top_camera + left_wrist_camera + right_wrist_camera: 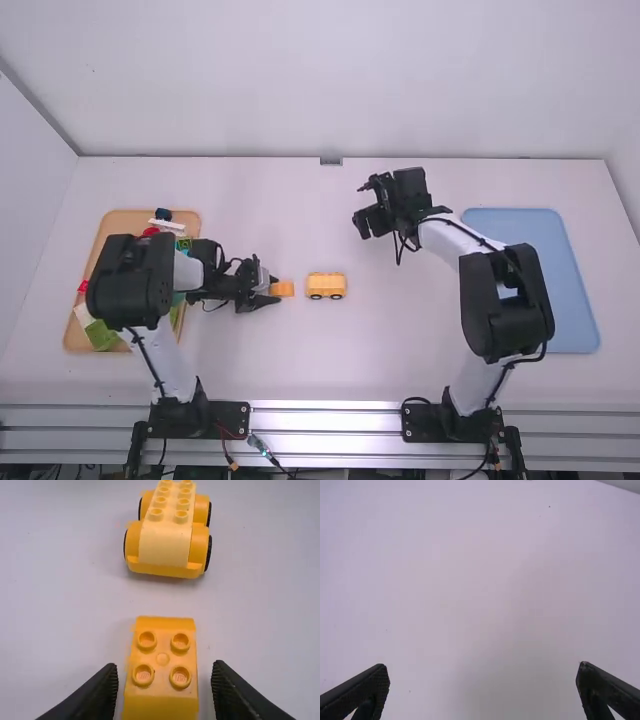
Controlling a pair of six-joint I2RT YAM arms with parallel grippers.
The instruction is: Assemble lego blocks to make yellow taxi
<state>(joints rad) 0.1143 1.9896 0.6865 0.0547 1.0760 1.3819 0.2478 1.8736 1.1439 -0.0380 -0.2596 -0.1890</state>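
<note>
Tan and shallow, a tray (pixel 118 220) lies at the left of the high view, partly hidden under the left arm (pixel 130 283). In it show a green block (pixel 101 336) at the lower end, a red piece (pixel 150 231) and a white block (pixel 167 226) at the upper end. At the right of the frame, a light blue tray (pixel 574 318) lies partly behind the right arm (pixel 508 300).

The task's yellow block (pixel 162 659) sits a little left of the high view's centre, flat on the white table (pixel 330 365). It has four round studs on top and a curved end. Just beside it, apart, stands the yellow wheeled base (pixel 326 288), near the centre, with two rows of studs and black-edged wheels.

The left gripper (pixel 271 290) is parted around the block, one finger on either side, a gap showing at each; it grips nothing. The right gripper (pixel 363 207), in the upper right part of the high view, is spread wide, with only table surface between its fingers.
</note>
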